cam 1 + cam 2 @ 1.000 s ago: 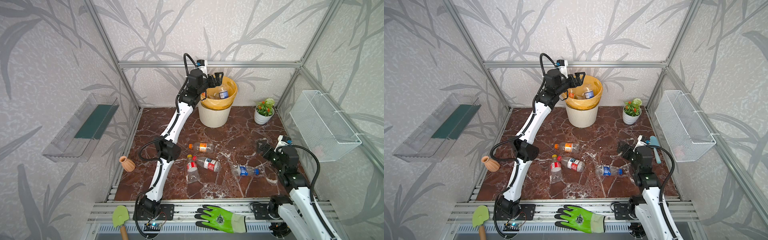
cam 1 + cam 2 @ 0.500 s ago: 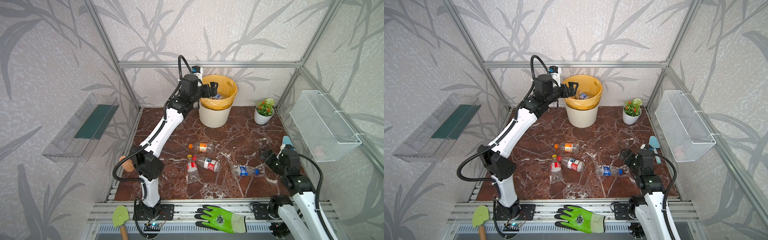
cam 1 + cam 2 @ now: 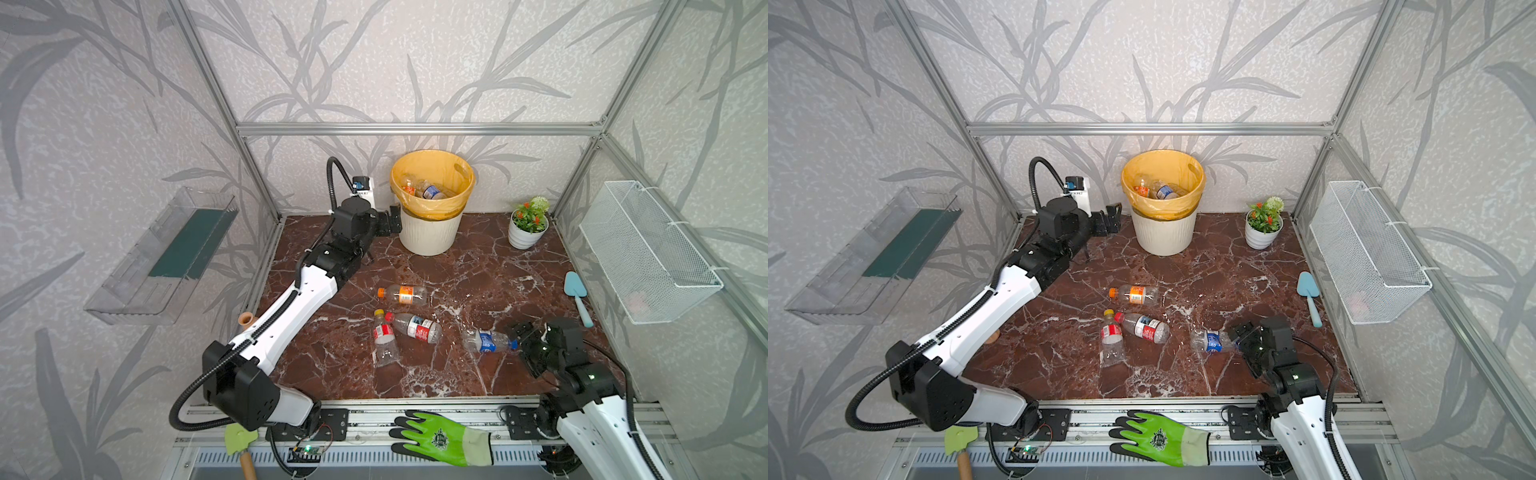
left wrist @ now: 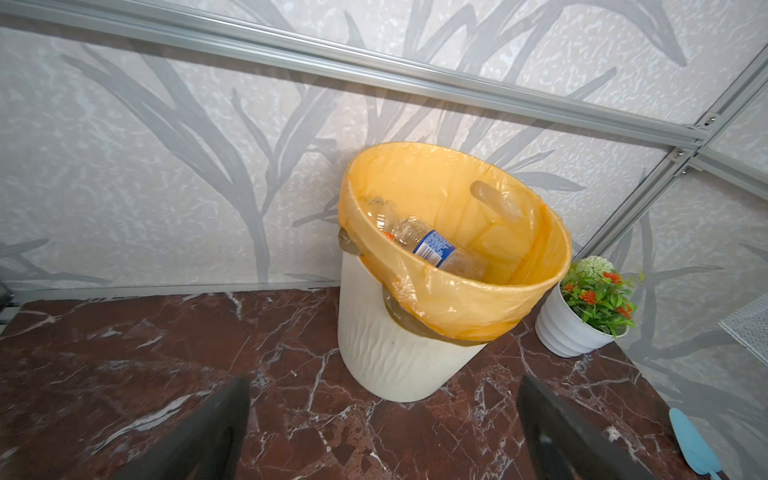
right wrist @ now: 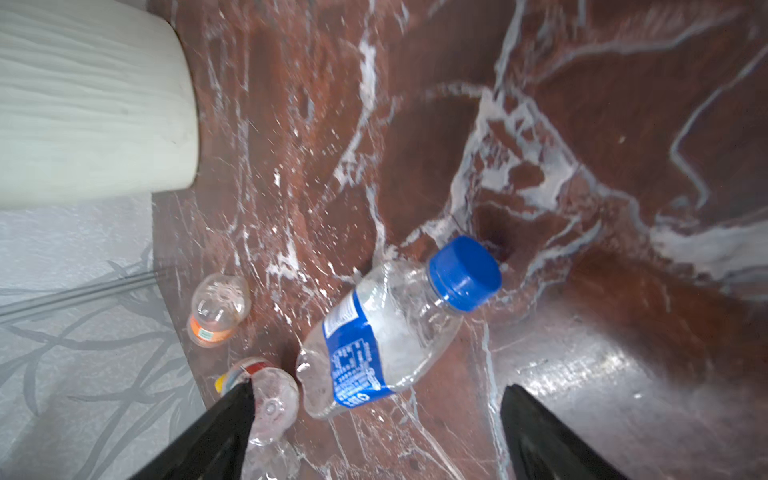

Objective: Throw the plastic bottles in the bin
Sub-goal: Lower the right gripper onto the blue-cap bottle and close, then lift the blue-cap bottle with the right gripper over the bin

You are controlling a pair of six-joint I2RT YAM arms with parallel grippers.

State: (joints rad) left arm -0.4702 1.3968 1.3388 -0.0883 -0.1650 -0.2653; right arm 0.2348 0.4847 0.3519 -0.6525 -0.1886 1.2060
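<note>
At the left gripper point(image 4: 384, 386), fingers point(image 4: 208, 432) spread wide, holding nothing; straight ahead of them, not touching, the bin point(image 4: 407, 361), with a blue-labelled bottle point(image 4: 436, 249) and others inside its yellow liner point(image 4: 457, 307). At the right gripper point(image 5: 378, 390), fingers point(image 5: 216, 436) parted too, low over the marble floor point(image 5: 582, 124), closed on nothing; just ahead of the tips, cap nearest the gap and base end pointing away, a blue-capped bottle point(image 5: 386, 332) on its side. Further from those same fingers, an orange-capped bottle point(image 3: 401, 294), then a yellow-capped bottle point(image 3: 384, 336) and a red-capped bottle point(image 3: 415, 326) close together, all lying down.
</note>
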